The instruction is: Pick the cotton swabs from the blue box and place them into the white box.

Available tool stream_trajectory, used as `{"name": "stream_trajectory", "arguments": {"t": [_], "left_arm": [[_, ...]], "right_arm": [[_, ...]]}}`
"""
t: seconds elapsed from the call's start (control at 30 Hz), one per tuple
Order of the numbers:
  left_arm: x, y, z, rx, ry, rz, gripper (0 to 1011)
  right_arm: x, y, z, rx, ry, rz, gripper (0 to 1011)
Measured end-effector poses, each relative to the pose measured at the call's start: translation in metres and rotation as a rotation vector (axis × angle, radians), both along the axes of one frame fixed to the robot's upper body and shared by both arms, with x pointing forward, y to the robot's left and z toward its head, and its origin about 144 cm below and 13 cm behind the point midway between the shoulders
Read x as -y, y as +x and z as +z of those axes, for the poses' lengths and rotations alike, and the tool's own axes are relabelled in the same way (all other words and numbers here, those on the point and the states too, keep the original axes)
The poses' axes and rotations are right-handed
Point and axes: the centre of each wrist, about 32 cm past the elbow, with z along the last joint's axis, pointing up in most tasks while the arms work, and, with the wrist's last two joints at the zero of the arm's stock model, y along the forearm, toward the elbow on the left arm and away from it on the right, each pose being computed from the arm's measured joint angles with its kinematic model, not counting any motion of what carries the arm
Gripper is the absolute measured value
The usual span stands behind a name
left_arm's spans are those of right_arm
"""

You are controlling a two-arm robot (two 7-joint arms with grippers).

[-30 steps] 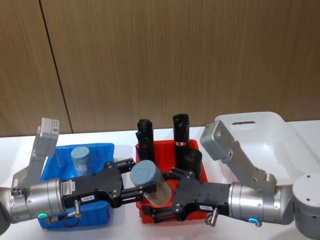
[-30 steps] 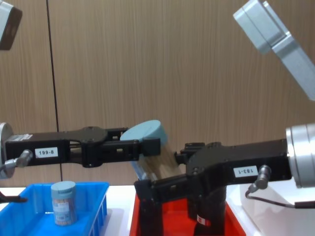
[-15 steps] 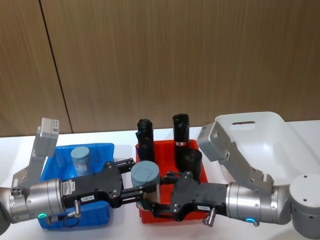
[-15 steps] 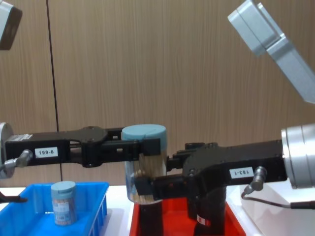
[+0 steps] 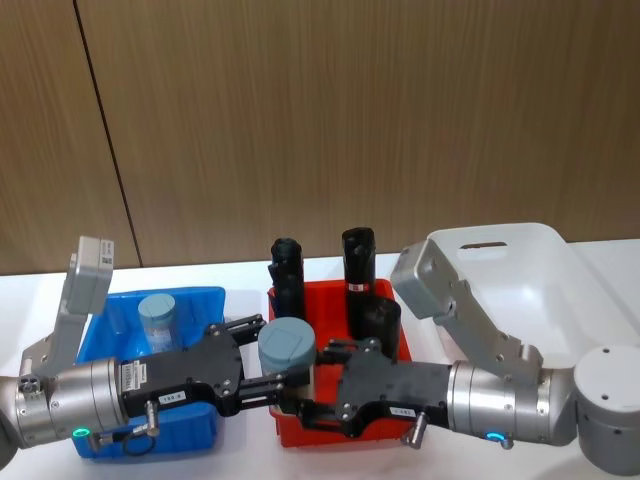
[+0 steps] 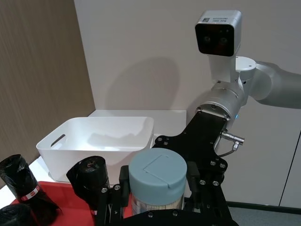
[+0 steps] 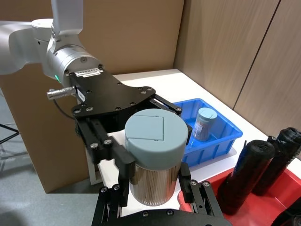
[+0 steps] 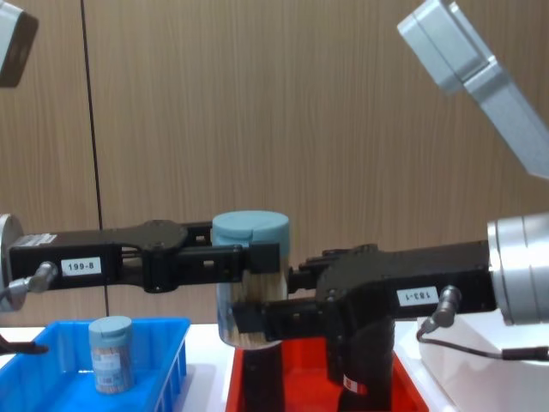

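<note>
Handover is the step in hand, by the look of it: the left gripper [image 8: 254,257] is closed on the cotton swabs jar [image 8: 250,287] just under its pale lid. The right gripper [image 8: 257,318] clamps the same jar lower down, near its base, with its jaws against both sides of the clear body. The jar stands upright in the air at the lower middle of the chest view, above the left end of the red tray [image 8: 304,386] and not touching it. The next move calls for the left gripper to let go and draw back toward the left edge. The right arm alone can then carry the jar to the white box [image 5: 520,262] at the right of the head view. Releasing before the right grip is firm could drop the jar among the black rolls [image 5: 358,268]. The chest view shows the two grips stacked one above the other, which the head view flattens under the lid. The right wrist view shows the blue box [image 7: 216,148] at its middle right, with a second jar [image 7: 205,123] upright inside, yet to be fetched. The left wrist view shows the white box at its lower left, just beyond the red tray, its oval handle slot toward the wooden wall.
</note>
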Motion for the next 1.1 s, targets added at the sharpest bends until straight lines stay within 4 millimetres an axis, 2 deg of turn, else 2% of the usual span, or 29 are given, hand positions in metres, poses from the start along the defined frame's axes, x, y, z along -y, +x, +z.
{"name": "stream_trajectory", "arguments": {"t": [0.1,0.13,0.2,0.23,0.37,0.73,1.1], "left_arm": [[0.000,0.000,0.000,0.000,0.000,0.000,771],[0.000,0.000,0.000,0.000,0.000,0.000,825],[0.000,0.000,0.000,0.000,0.000,0.000,853],[0.000,0.000,0.000,0.000,0.000,0.000,914],[0.000,0.000,0.000,0.000,0.000,0.000,1000],[0.000,0.000,0.000,0.000,0.000,0.000,1004],[0.000,0.000,0.000,0.000,0.000,-0.001,1004]], "right_arm": [[0.000,0.000,0.000,0.003,0.002,-0.005,629],[0.001,0.001,0.000,0.003,0.004,-0.006,629],[0.001,0.001,0.000,0.003,0.005,-0.006,629],[0.001,0.001,0.000,0.004,0.005,-0.008,629],[0.002,0.001,0.000,0.005,0.007,-0.012,629],[0.006,0.001,-0.001,0.009,0.011,-0.026,629],[0.021,0.000,-0.005,0.007,0.013,-0.070,629]]}}
